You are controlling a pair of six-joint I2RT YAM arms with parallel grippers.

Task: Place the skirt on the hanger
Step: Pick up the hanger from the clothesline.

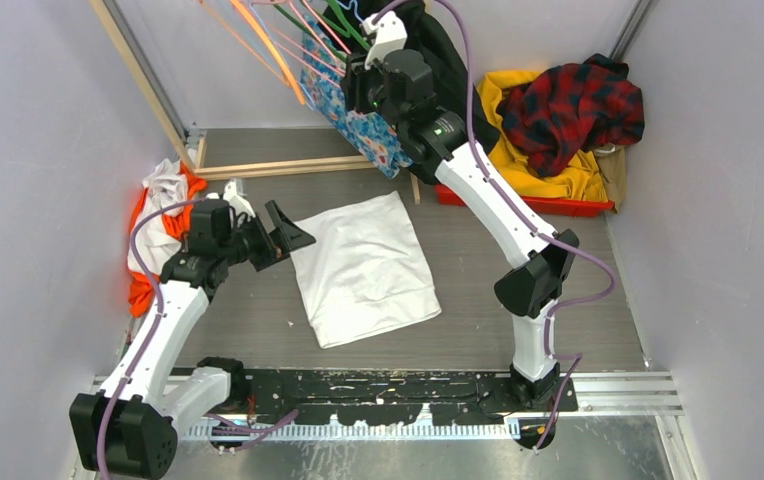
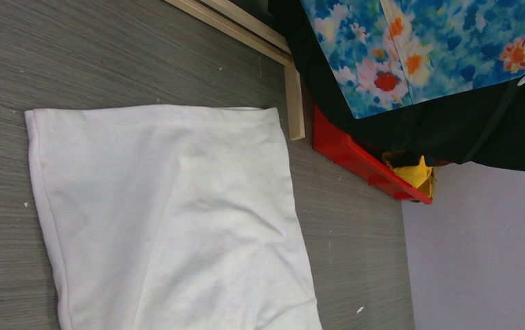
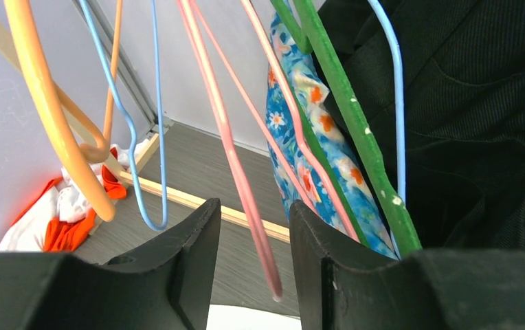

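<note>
**Right claw at the hangers, skirt alongside**

Right claw [image 3: 251, 210]: parted, clamping nothing; thin pink wire hanger [image 3: 229, 144] runs loose through the gap. Blue flower-print fabric skirt [image 1: 373, 140] hangs just beside it, long axis vertical, along the green hanger [image 3: 356, 117]. Left claw [image 1: 283, 235]: spread, empty, well apart.

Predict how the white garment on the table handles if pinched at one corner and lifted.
Probably floppy: the white garment lies flat with soft wrinkles, so it would likely drape from the pinch. Likely light, as the fabric looks thin. Pushed, it may bunch rather than slide on the table.
</note>
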